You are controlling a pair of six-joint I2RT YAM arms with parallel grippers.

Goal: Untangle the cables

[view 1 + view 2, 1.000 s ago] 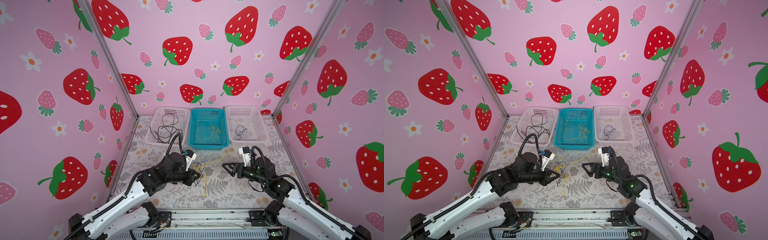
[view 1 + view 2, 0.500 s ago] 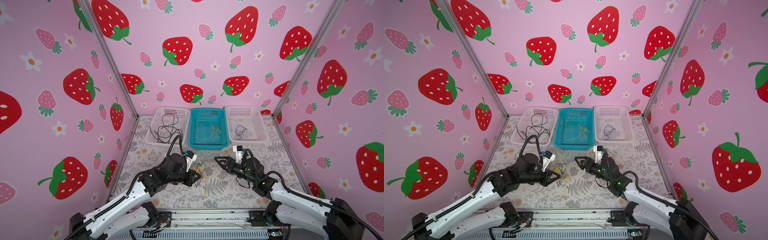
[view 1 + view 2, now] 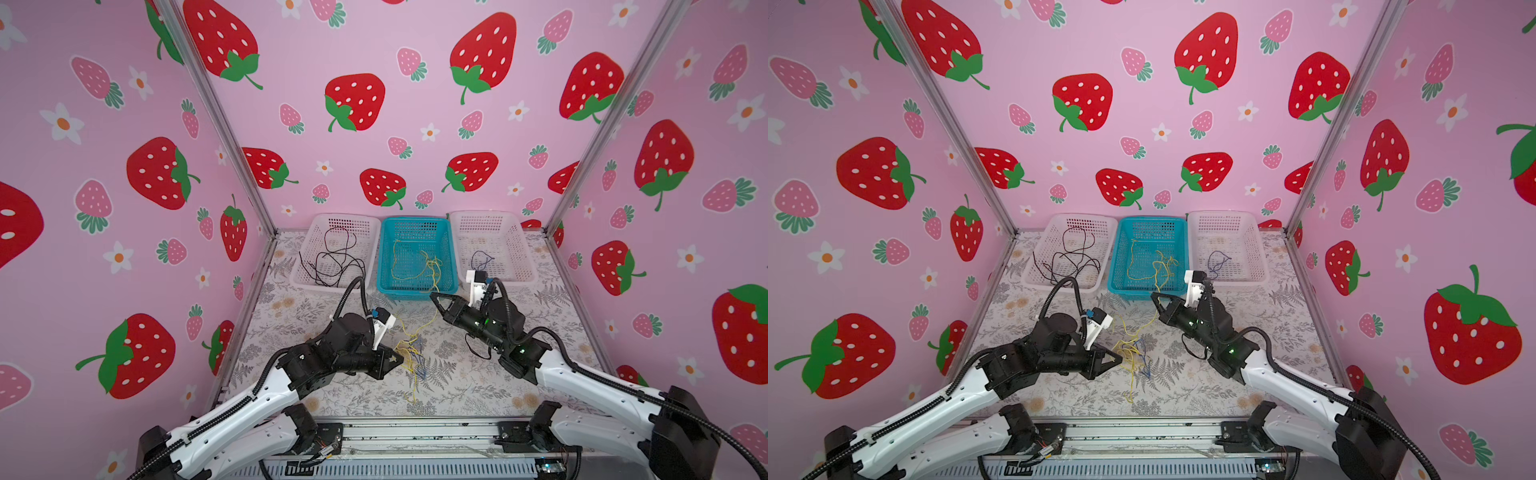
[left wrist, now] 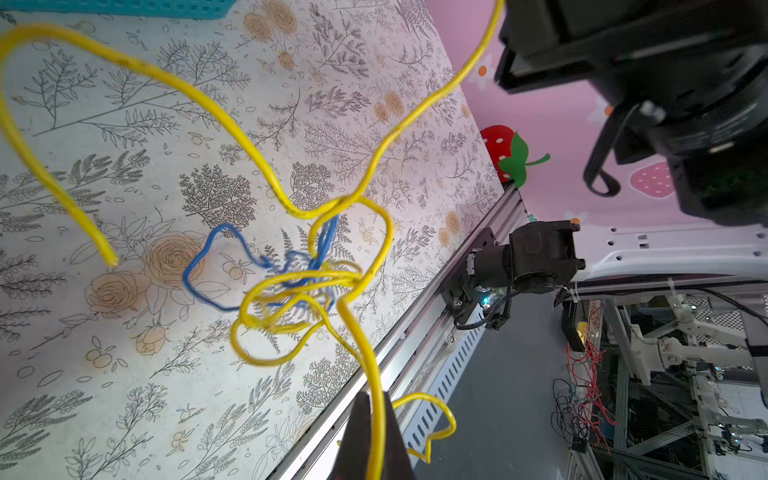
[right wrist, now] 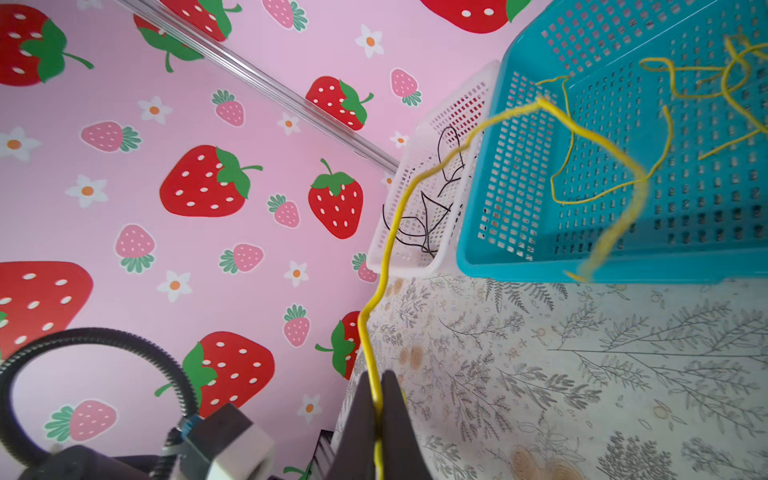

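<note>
Tangle (image 3: 409, 353) at centre: a knot of yellow and blue cables sits on the desk (image 3: 457, 386) between my two arms, plain in both top views. Left jaws are pressed together on a yellow strand (image 4: 376, 386) that runs from the pinch straight into the knot. In the left wrist view the fingers (image 4: 357, 440) flank it with no gap showing. A blue cable (image 4: 195, 266) loops out of the same knot and lies on the desk.

Right jaws are clamped as well, on a yellow cable (image 5: 386, 249), and they hang above the desk just in front of the teal basket (image 3: 417, 289). The cable's free end curls in the air before that basket. From the right jaws a yellow line drops toward the knot — whether both jaws hold one and the same cable I cannot tell.

At the back, yellow cables (image 3: 415, 266) lie in the teal basket, black cables (image 3: 336, 262) in the left white basket (image 3: 316, 286), and one dark cable (image 3: 473, 262) in the right white basket (image 3: 513, 279).
</note>
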